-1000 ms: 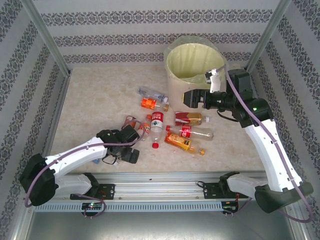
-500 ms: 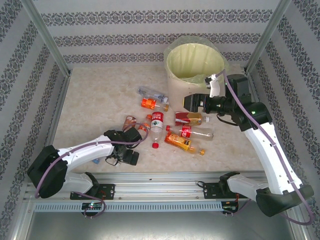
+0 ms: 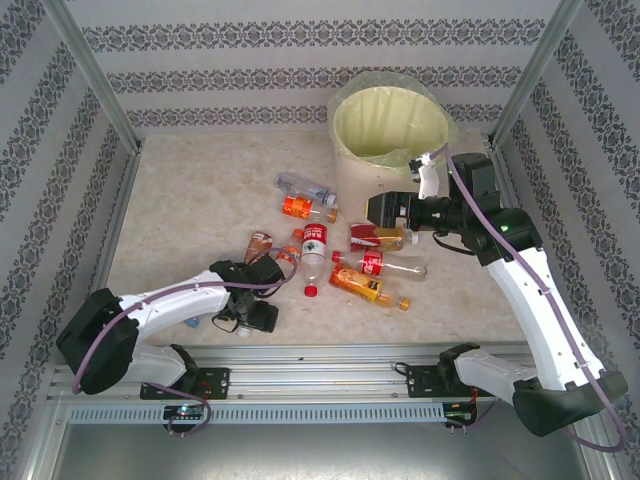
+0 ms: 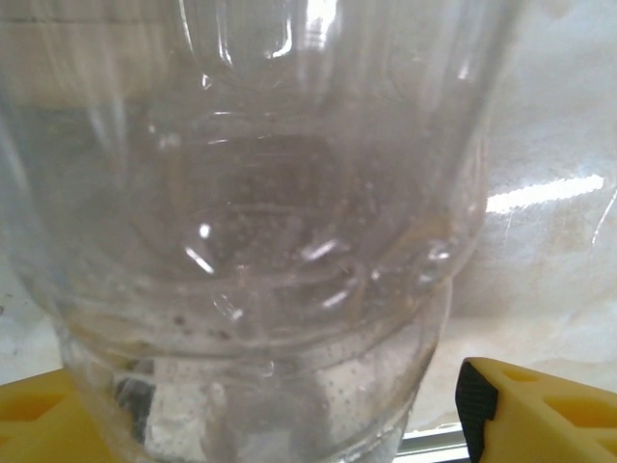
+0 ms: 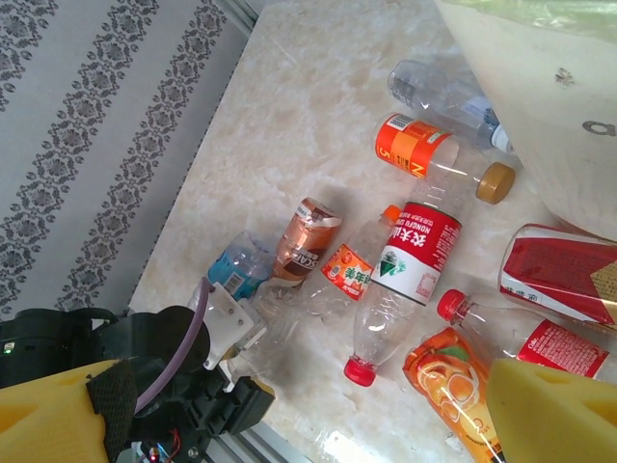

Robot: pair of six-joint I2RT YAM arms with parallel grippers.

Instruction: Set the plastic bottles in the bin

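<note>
Several plastic bottles lie mid-table: a red-labelled one point(image 3: 314, 245) point(image 5: 419, 253), an orange-labelled one point(image 3: 297, 206) point(image 5: 416, 148), a cola one point(image 3: 375, 236) and an orange juice one point(image 3: 362, 286). My left gripper point(image 3: 262, 280) point(image 4: 260, 415) is low at the near left, its jaws either side of a clear bottle point(image 4: 289, 212) point(image 5: 289, 323). The right pad point(image 4: 477, 400) stands just apart from the bottle. The bin point(image 3: 345, 165) point(image 5: 549, 106) rises at the back. My right gripper point(image 3: 385, 210) point(image 5: 308, 405) hangs open in front of it, above the bottles.
A brown-labelled crushed bottle point(image 5: 304, 241) and a blue-labelled one point(image 5: 236, 265) lie just beside the left gripper. A clear bottle point(image 3: 305, 187) rests by the bin's foot. The metal rail point(image 3: 320, 365) runs along the near edge, with patterned walls on three sides.
The left gripper's jaws have narrowed round the clear bottle and the arm has settled lower. The right gripper has dropped a little towards the bottles.
</note>
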